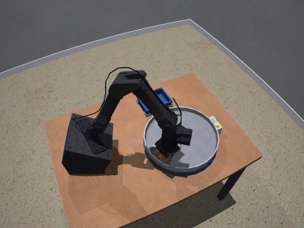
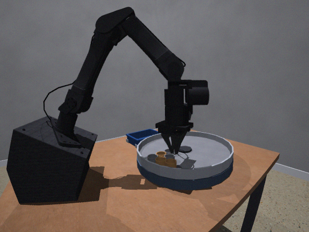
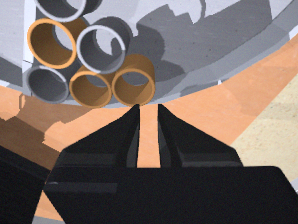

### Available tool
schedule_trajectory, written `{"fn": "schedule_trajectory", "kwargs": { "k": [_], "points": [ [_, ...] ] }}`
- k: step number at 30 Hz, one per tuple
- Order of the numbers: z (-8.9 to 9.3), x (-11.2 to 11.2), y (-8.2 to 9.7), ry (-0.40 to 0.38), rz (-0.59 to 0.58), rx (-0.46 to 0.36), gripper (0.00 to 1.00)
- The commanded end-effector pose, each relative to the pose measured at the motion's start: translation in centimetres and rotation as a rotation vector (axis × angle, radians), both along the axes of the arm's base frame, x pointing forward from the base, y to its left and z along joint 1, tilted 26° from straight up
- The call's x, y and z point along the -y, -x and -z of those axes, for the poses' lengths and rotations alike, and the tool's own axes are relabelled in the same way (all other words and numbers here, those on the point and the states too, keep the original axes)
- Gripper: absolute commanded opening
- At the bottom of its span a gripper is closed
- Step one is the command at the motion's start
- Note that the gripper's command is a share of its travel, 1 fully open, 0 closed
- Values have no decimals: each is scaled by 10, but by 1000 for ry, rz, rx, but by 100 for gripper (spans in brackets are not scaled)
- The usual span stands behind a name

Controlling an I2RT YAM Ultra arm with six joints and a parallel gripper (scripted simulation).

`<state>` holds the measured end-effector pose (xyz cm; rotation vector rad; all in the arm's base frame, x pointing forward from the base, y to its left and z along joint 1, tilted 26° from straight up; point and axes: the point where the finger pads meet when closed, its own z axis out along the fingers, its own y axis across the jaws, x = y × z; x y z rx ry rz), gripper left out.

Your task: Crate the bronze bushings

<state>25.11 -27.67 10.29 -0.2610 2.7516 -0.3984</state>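
Three bronze bushings (image 3: 42, 46) (image 3: 90, 95) (image 3: 134, 94) stand upright, clustered with three steel bushings (image 3: 89, 51) (image 3: 45, 88) (image 3: 90, 7) near the wall of the turntable (image 1: 179, 170) (image 2: 193, 173). In the exterior view the bronze ones show at the cluster's front and middle. The gripper (image 2: 174, 153) (image 3: 149, 105) points down inside the turntable wall, with its fingers a little apart and nothing between them. Its tips are beside the cluster, above the bushings; the top view hides them. The blue crate (image 2: 130, 139) (image 1: 168, 103) stands behind the turntable, partly hidden by the arm; no bushing shows in its visible part.
The turntable's raised wall rings the bushings closely on one side. A white box with a yellow button (image 1: 218, 126) sits against its far right side. The arm's black base block (image 1: 87, 154) (image 2: 49, 167) stands at the left of the wooden table (image 1: 144, 200).
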Motion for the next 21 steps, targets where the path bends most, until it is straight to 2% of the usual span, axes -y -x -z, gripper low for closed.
{"fn": "schedule_trajectory", "kwargs": {
  "k": [1,8,21],
  "points": [
    [-20,4,-7,33,-9,40,15],
    [-12,4,-5,11,-8,23,15],
    [-12,4,-6,12,-8,24,15]
  ]
}}
